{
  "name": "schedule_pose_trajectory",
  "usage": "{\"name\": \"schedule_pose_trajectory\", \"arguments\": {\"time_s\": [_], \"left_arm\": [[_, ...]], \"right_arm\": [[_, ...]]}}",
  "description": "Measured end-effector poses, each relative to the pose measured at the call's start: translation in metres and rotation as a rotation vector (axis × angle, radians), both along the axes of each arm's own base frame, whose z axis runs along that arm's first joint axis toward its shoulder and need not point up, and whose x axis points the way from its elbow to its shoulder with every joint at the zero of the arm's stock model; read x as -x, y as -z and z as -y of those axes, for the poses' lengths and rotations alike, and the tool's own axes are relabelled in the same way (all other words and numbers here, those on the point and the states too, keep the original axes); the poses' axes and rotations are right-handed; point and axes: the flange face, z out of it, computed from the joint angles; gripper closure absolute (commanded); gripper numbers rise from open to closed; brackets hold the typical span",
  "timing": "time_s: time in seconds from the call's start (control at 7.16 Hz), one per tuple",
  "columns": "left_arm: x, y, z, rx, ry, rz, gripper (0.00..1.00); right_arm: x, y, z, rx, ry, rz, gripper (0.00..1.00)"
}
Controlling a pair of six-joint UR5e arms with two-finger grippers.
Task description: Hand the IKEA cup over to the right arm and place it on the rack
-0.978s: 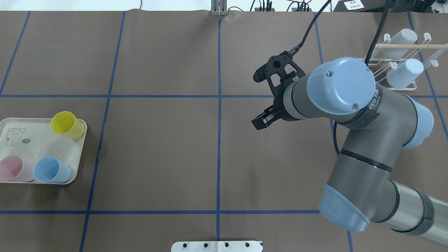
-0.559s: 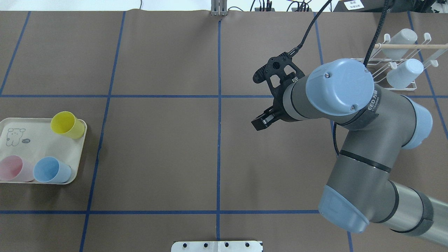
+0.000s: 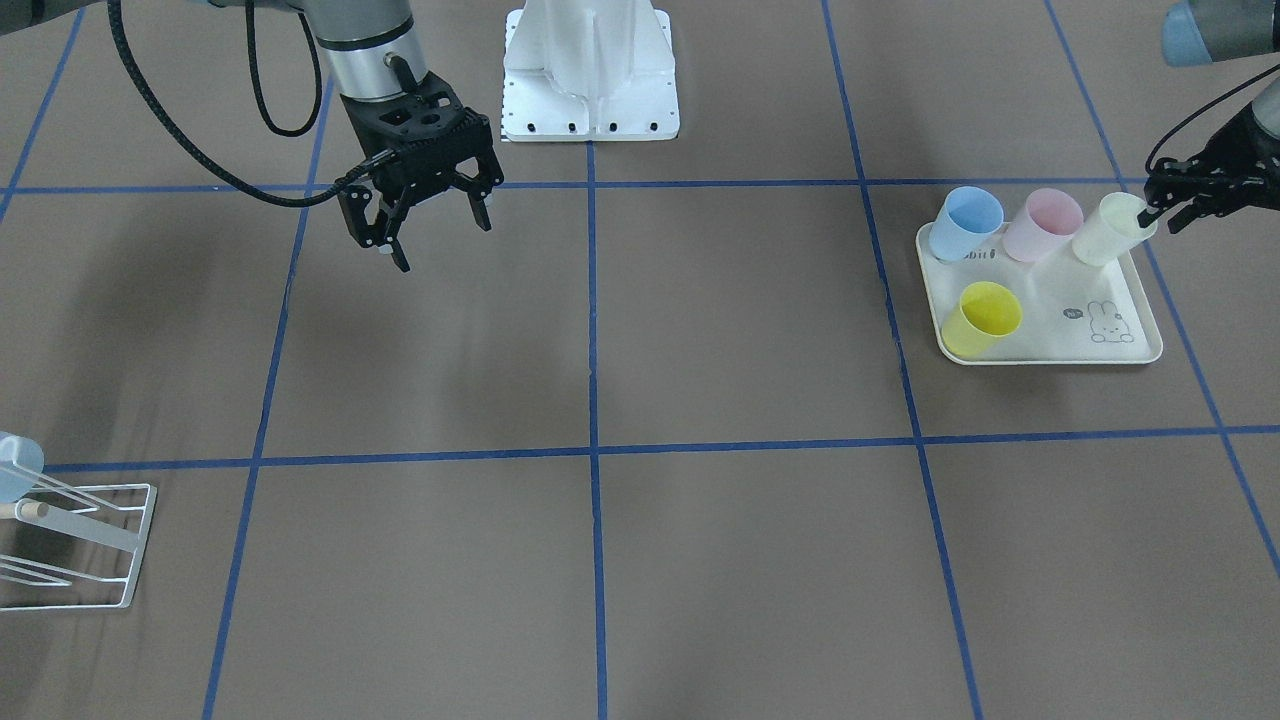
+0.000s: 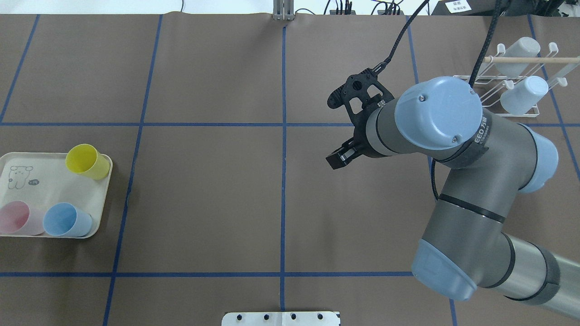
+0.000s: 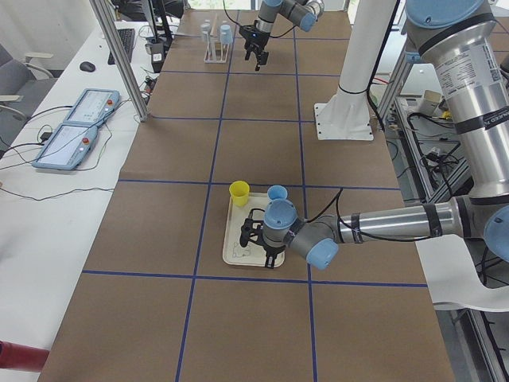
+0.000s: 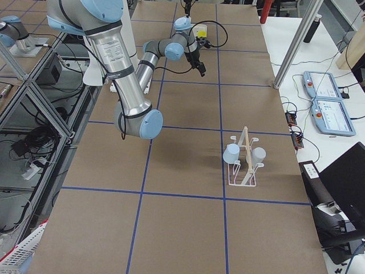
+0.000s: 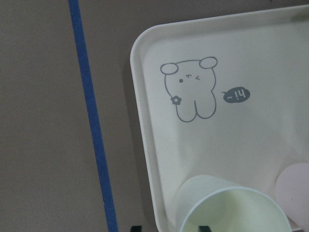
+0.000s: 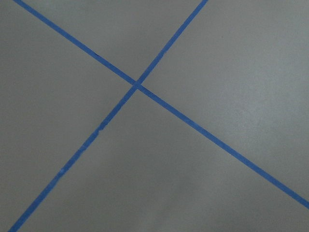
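The IKEA cup (image 3: 1108,232), pale cream, stands at the near left corner of the rabbit-print tray (image 3: 1050,345). My left gripper (image 3: 1160,212) is at its rim. In the left wrist view the cup (image 7: 231,212) fills the bottom edge, with one fingertip outside its wall and one inside, still apart, so the gripper is open. My right arm (image 4: 439,113) hangs over the table's right half. Its gripper (image 3: 435,235) is open and empty above bare brown paper. The rack (image 4: 512,81) stands at the far right with two pale cups on its prongs.
Yellow (image 3: 982,318), blue (image 3: 965,222) and pink (image 3: 1042,224) cups share the tray with the cream one. The right arm's black cable (image 4: 398,38) loops over the table near the rack. Blue tape lines grid the brown paper. The white robot base (image 3: 590,70) sits mid-table edge.
The right arm's elbow has drifted very slightly to the left. Tray, cups and rack have not moved.
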Motion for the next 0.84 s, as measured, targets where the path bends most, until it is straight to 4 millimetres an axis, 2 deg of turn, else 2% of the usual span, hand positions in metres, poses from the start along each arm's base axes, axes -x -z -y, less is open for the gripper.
{"name": "schedule_pose_trajectory", "arguments": {"time_s": [0.14, 0.28, 0.56, 0.84], "left_arm": [[-0.001, 0.001, -0.001, 0.005, -0.008, -0.012, 0.98], [-0.003, 0.002, -0.001, 0.006, -0.015, -0.019, 1.0], [-0.005, 0.005, -0.002, 0.009, -0.03, -0.037, 1.0], [-0.006, 0.016, 0.004, -0.004, -0.032, -0.06, 1.0]], "right_arm": [[0.0, 0.0, 0.0, -0.001, 0.001, -0.001, 0.0], [0.0, 0.0, 0.0, -0.001, 0.0, -0.001, 0.0], [0.0, 0.0, 0.001, -0.003, -0.002, -0.002, 0.0], [-0.001, 0.001, 0.001, -0.005, -0.004, 0.0, 0.0]]}}
